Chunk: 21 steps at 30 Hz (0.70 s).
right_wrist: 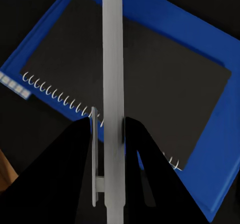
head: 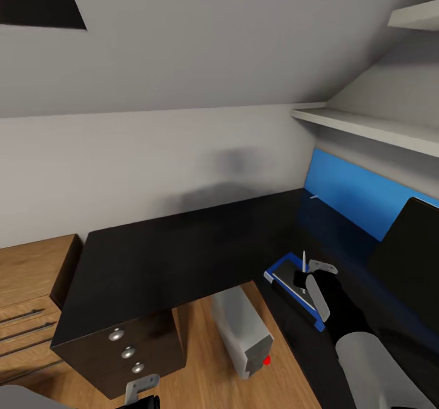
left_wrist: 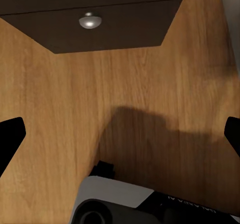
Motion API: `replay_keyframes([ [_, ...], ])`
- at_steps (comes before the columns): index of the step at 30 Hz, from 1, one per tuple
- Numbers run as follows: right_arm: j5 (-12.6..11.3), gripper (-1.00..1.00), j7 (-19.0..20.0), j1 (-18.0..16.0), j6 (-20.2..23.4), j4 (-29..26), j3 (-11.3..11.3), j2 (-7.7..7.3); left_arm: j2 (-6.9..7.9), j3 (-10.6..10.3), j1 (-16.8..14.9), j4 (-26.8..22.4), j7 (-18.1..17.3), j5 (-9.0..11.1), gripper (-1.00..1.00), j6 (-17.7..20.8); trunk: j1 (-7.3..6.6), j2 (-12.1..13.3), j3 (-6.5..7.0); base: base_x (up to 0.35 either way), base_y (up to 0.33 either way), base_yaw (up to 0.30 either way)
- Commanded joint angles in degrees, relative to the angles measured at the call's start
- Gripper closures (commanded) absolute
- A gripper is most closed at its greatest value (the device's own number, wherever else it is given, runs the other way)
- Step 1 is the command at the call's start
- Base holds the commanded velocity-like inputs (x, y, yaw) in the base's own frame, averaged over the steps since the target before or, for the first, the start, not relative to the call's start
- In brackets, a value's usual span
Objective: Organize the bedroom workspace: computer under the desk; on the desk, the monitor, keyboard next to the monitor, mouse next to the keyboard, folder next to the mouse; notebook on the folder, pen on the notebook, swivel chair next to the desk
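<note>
The blue folder [head: 317,322] lies on the black desk [head: 164,250] at the inner edge of its right wing, in front of the monitor [head: 408,256]. The dark grey spiral notebook [head: 285,273] rests on the folder [right_wrist: 200,28]. My right gripper [head: 303,278] hovers over the notebook [right_wrist: 150,68], shut on the white-silver pen [head: 303,259], which is held level. The pen [right_wrist: 112,58] runs between the black fingers [right_wrist: 75,154]. The grey computer [head: 241,330] stands on the floor under the desk. My left gripper [left_wrist: 120,134] hangs low over the wood floor, open and empty.
Dark drawers with silver knobs [head: 128,352] sit under the desk's left end, one knob [left_wrist: 90,21] close to my left hand. A light-wood dresser [head: 30,287] stands further left. A blue back panel [head: 360,195] and white shelves [head: 366,125] line the right wall.
</note>
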Motion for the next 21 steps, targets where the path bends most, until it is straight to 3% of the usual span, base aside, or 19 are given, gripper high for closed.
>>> replay_keyframes([
  [1,-0.6,1.0,-0.4,0.0,0.2,-0.1,0.0,-0.01,0.01,-0.2,-0.1,-0.2,0.1,0.2,-1.0,-0.3,0.25,-0.5,-0.29,0.0,0.0,0.0],
  [21,-0.6,1.0,-0.5,0.0,0.2,-0.1,0.0,-0.01,0.01,-0.2,-0.1,-0.2,0.1,0.2,-1.0,-0.4,4.64,-8.5,-3.88,0.0,0.0,0.0],
])
